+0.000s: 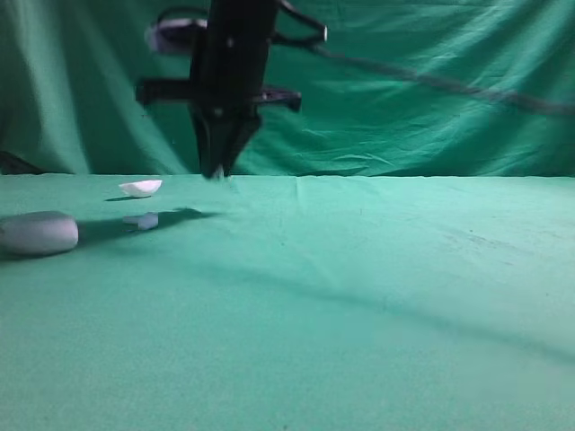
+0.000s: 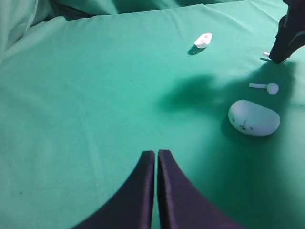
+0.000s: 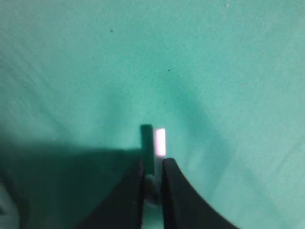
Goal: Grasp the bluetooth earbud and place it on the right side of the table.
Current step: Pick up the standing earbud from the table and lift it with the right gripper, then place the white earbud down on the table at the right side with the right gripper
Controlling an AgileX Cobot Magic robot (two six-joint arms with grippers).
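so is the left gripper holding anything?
No: in its wrist view the left gripper is shut on nothing above bare table.

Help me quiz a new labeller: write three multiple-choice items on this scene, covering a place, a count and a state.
1. In the high view, where on the table does the oval case lie? A far left B centre C far right
2. How many white things lie loose on the table? A one B three C six
3. The left gripper has its jaws: A wide apart B together, empty C clamped on the case
Key: 1 A, it sits at the left edge. 2 B, the case, a plain earbud and a shell-shaped piece. 3 B, they meet with nothing between.
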